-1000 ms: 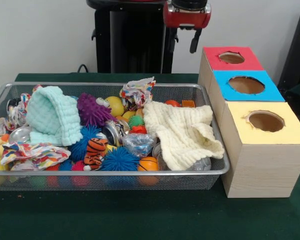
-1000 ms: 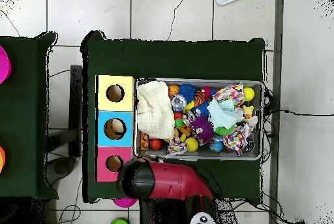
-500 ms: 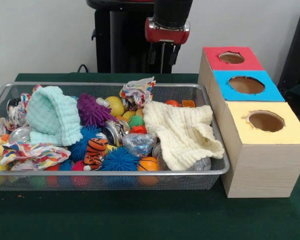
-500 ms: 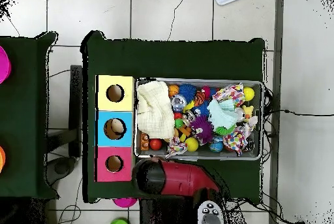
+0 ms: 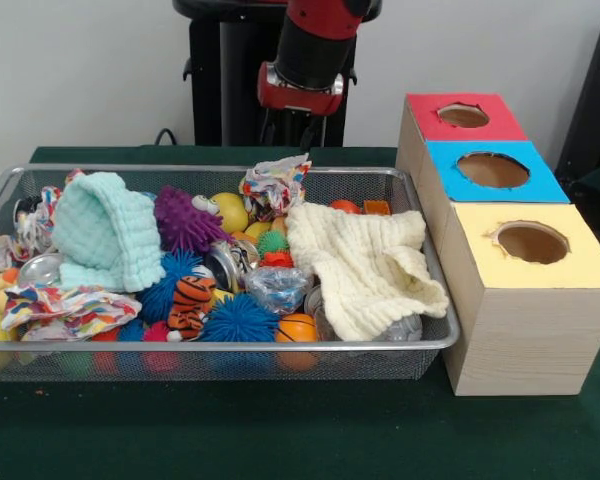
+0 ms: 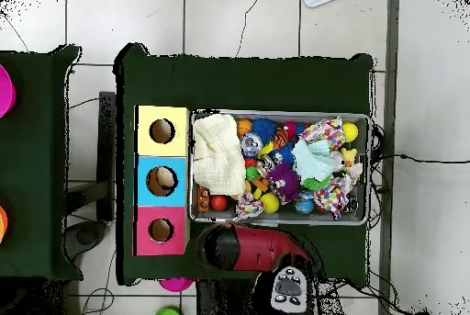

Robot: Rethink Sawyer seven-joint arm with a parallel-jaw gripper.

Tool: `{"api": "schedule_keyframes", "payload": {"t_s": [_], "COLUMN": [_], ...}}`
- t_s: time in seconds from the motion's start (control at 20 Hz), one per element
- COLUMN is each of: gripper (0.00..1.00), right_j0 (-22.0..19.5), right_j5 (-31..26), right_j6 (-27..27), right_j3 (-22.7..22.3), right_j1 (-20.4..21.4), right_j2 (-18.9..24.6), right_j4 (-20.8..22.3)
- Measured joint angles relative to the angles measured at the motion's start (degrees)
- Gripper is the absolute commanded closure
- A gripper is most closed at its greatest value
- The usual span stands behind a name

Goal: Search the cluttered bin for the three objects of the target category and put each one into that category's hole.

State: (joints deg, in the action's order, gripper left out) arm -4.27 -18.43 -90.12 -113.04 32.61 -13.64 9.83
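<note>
The wire mesh bin (image 5: 230, 346) is full of toys and cloths. One printed white fabric piece (image 5: 275, 185) lies crumpled at the bin's far rim. A second (image 5: 65, 308) lies at the near left. A third (image 5: 42, 208) is bunched at the far left end. In the overhead view they show at the bin's lower edge (image 6: 248, 206), upper right (image 6: 323, 132) and lower right (image 6: 332, 196). My gripper (image 5: 298, 135) hangs just behind the far rim, above the first piece. The yellow-faced hole (image 5: 532, 242) is on the nearest box and also shows in the overhead view (image 6: 162, 131).
A thick mint-green cloth (image 5: 105, 232) and a thick cream cloth (image 5: 365, 265) lie on the clutter of spiky balls, round balls and a striped toy. Blue-faced (image 5: 493, 170) and red-faced (image 5: 463, 115) boxes stand behind the yellow one. My red arm (image 6: 243, 247) covers the table edge below the bin.
My arm has swung left in the front view, away from the red box, and come lower, to the bin's far rim above the crumpled printed piece. The bin's contents have not moved.
</note>
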Motion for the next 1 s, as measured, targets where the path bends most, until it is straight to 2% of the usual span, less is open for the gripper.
{"api": "schedule_keyframes", "payload": {"t_s": [0.4, 0.7, 1.0], "gripper": [0.0, 0.0, 0.0], "right_j0": [1.92, 1.9, 1.84], "right_j5": [4.17, 8.09, 8.98], "right_j6": [0.0, -0.01, -0.01], "right_j3": [2.08, 2.06, 1.94], "right_j1": [-3.57, -4.54, -4.95], "right_j2": [-3.06, -3.78, -3.86], "right_j4": [0.0, 0.05, 0.02]}}
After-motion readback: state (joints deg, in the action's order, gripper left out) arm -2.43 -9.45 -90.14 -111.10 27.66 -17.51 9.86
